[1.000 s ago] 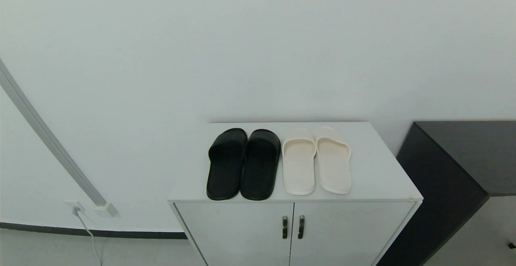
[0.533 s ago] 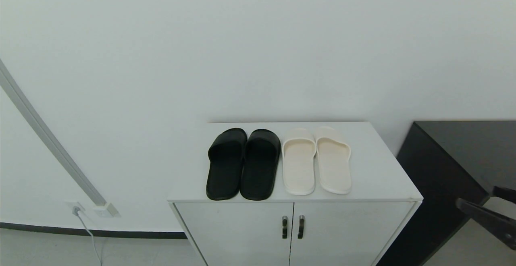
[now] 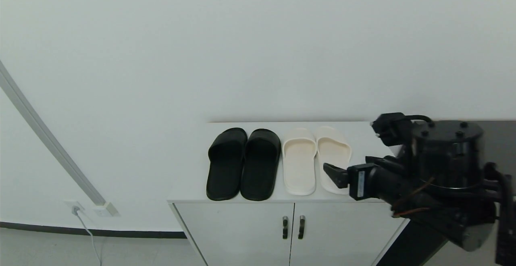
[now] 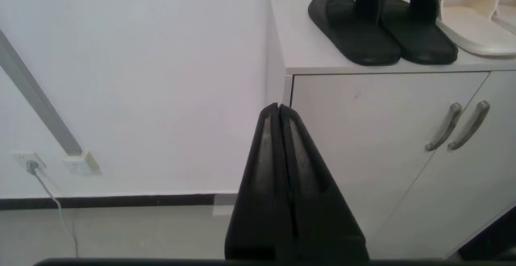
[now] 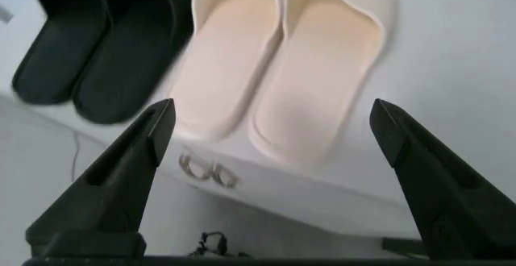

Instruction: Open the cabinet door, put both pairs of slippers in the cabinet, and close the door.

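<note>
Up front, the head view has black slippers (image 3: 242, 165) and cream slippers (image 3: 316, 161) side by side atop the cabinet (image 3: 193, 179), its doors shut. The right gripper (image 3: 338, 176) hangs by the cream heels. The left wrist view shows the left gripper (image 4: 279, 113) pressed together, low beside the cabinet. The right wrist view shows the right gripper's fingers spread wide over the cream pair. A socket (image 3: 75, 208) sits low on the white wall.

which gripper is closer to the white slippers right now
Right. The right gripper hangs open just in front of the white slippers, at the cabinet's right front. The left gripper is shut, back off the cabinet's left front corner, beyond the black slippers.
</note>
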